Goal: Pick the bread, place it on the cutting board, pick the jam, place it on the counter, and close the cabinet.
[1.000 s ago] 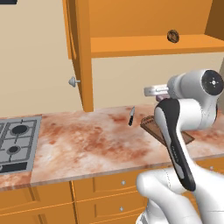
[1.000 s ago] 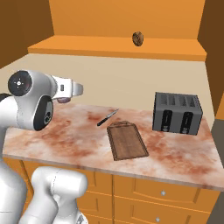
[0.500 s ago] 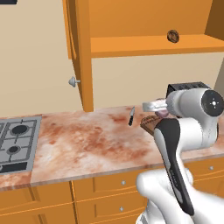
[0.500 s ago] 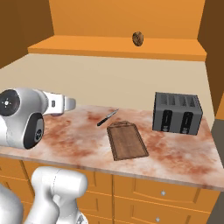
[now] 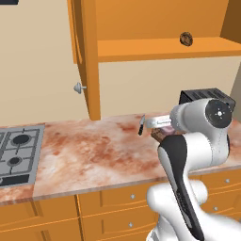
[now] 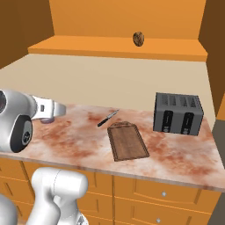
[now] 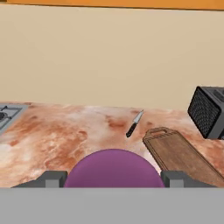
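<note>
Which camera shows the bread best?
The right base view: the bread sits unobstructed on the cabinet shelf, its mottling visible. The left base view shows it about the same size, just right of the shelf's middle. The hand view faces the counter.

Jam (image 7: 113,168) purple, held betw. gripper's (image 7: 113,178) dark grey fingertips (image 7: 53,178). Counter (image 7: 65,135) ahead: reddish-brown & cream marbling. Cutting board (image 7: 183,156) right of gripper, dark brown wood grain. Knife (image 7: 134,123) beyond it, black handle w/ silver blade. Toaster (image 7: 209,111) far right, black. Bread (image 6: 138,38) up on shelf, dark brown w/ tan mottling. Cabinet (image 5: 141,28) orange.
</note>
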